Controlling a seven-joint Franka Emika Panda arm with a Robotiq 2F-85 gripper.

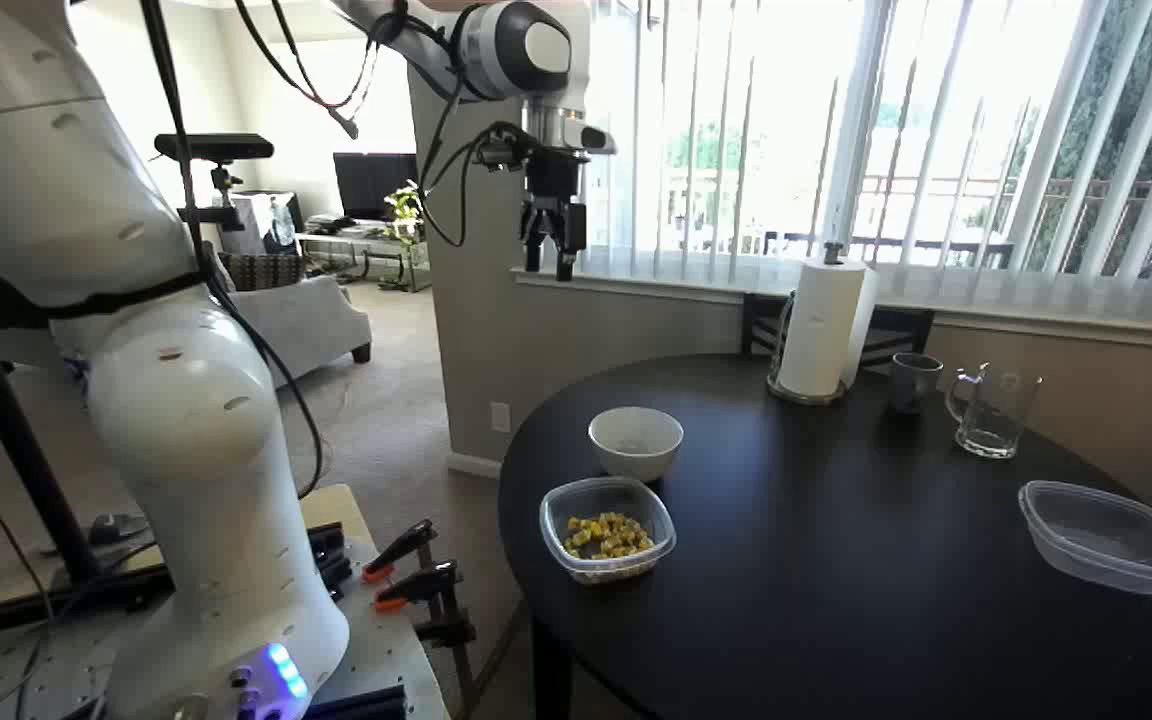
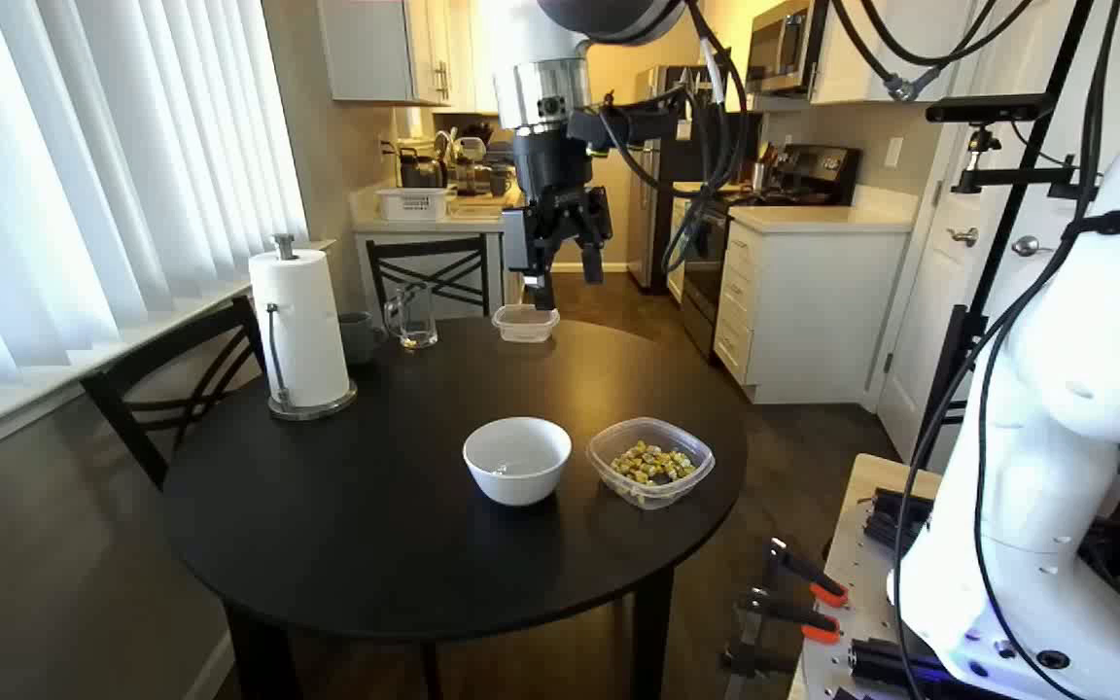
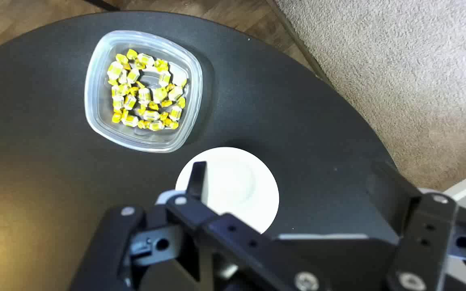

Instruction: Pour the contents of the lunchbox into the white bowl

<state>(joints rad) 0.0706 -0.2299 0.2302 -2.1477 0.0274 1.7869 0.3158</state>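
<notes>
Fingers (image 3: 196, 180) are spread nice and wide, hanging in the air well above the worktop (image 1: 816, 600). The lunchbox (image 3: 196, 93) sits upright on it, and in the wrist view it's at roughly 11 o'clock from the white bowl (image 3: 241, 178), just beside it but not touching. The contents (image 3: 144, 96), a loose bunch of little yellow-and-white pieces, are in the lunchbox. One finger blocks part of the bowl from that angle, btw. In an exterior view, from the bowl: paper towel roll (image 2: 305, 331) standing around 10 o'clock, glass mug (image 2: 419, 326) near 11, and a flatter clear container (image 2: 523, 333) way off at 12.
</notes>
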